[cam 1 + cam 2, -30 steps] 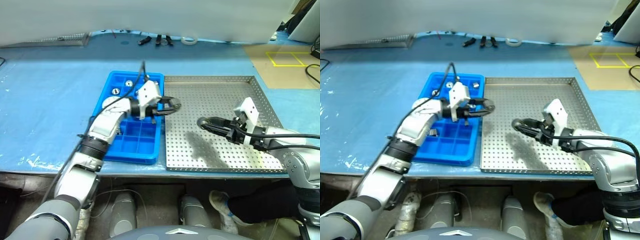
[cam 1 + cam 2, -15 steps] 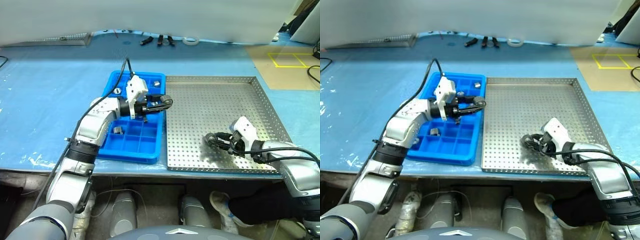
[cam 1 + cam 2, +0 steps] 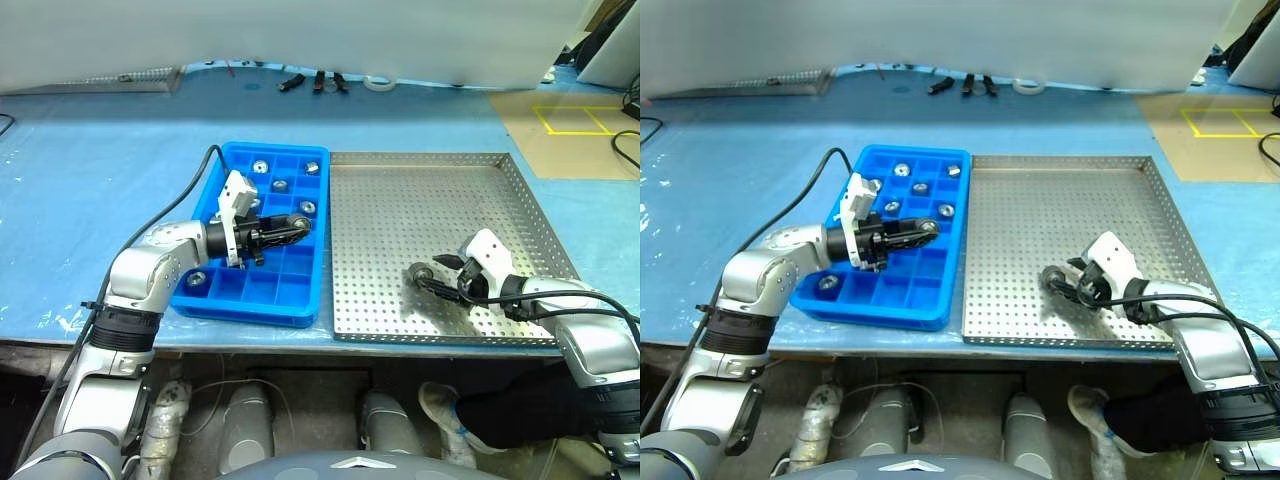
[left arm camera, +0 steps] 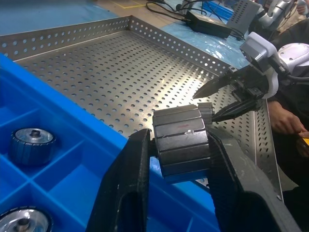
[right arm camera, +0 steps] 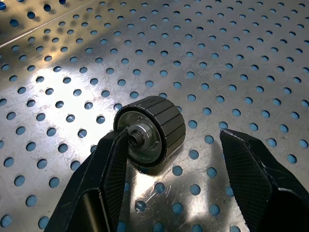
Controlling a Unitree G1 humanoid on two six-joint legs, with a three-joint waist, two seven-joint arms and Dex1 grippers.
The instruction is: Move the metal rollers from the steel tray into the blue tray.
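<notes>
- Roller (image 5: 150,131) lies on its side near front edge of steel tray (image 3: 420,200), between spread fingers of right gripper (image 3: 441,272), hub end touching one finger (image 5: 113,164).
- Left gripper (image 4: 179,159) over blue tray (image 3: 225,300), clamped on another roller (image 4: 181,140).

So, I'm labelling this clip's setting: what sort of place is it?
Probably a workshop or lab parts-sorting bench: a perforated square steel tray, a blue plastic compartment tray holding small ribbed metal rollers, and yellow tape squares on the bench top.

Your right gripper (image 5: 176,166) has sprung open around a roller (image 5: 150,132); your left gripper (image 4: 177,166) carried its roller (image 4: 182,140) back over the blue tray (image 3: 300,300).
</notes>
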